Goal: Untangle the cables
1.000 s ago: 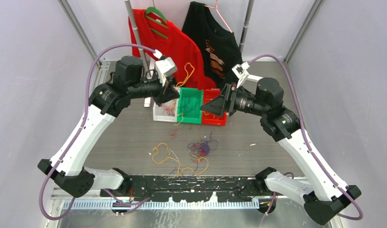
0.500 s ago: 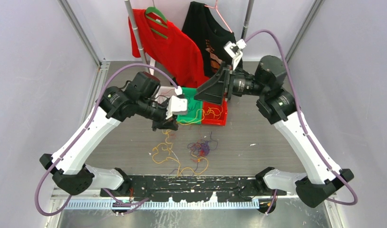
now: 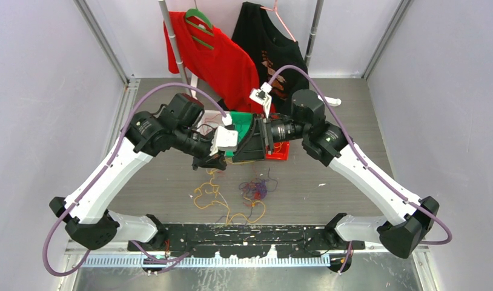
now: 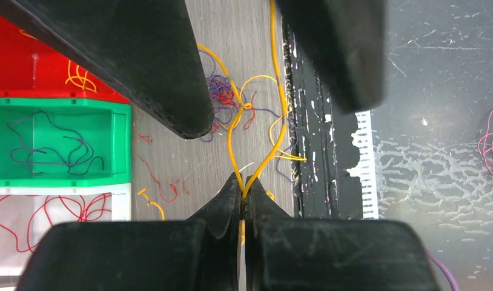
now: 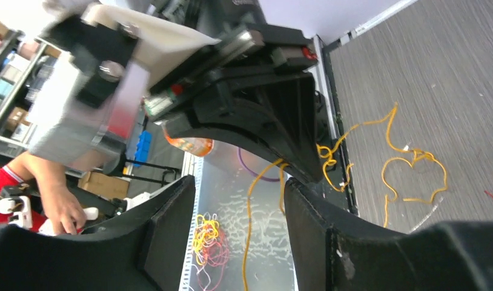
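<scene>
My left gripper (image 3: 212, 163) is shut on a yellow-orange cable (image 4: 232, 130) and holds its loop well above the table; in the left wrist view the strand runs out of the closed tips (image 4: 243, 183). The cable trails down to more yellow loops (image 3: 203, 194) on the table. A red and purple tangle (image 3: 254, 189) lies to their right. My right gripper (image 3: 235, 154) is open and empty. It faces the left gripper, and its spread fingers (image 5: 329, 236) frame the hanging yellow strand (image 5: 254, 200) without touching it.
White (image 4: 50, 224), green (image 4: 62, 142) and red (image 4: 26, 60) bins stand behind the grippers, each with a few strands inside. A red shirt (image 3: 214, 57) and a black shirt (image 3: 268, 51) hang at the back. A black strip (image 3: 256, 233) runs along the near edge.
My left gripper came down from the bins with the yellow cable, then stayed. My right arm swung left until its open fingers face the left gripper.
</scene>
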`<state>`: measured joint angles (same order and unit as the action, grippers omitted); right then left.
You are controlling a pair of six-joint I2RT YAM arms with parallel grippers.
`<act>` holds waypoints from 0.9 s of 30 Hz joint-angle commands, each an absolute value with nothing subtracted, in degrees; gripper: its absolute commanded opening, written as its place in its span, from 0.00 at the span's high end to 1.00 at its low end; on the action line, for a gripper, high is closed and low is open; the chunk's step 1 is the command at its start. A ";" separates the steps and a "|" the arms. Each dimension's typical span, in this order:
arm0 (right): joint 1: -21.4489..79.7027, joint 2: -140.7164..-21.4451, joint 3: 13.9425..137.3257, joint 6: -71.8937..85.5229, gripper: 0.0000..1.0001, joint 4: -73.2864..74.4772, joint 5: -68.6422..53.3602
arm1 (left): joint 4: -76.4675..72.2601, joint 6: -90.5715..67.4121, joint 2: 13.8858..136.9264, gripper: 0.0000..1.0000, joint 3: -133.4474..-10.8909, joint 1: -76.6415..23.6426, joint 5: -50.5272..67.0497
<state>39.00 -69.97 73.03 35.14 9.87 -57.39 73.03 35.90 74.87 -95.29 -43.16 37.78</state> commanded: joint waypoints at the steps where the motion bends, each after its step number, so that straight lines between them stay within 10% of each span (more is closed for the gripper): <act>1: 39.57 -67.68 73.49 26.11 0.40 17.35 -54.32 | 70.67 34.61 73.21 1.00 -97.75 -43.80 39.29; 27: 55.54 -52.25 56.19 21.09 0.43 0.89 -5.83 | 60.04 15.57 75.60 1.00 -104.30 -44.22 45.13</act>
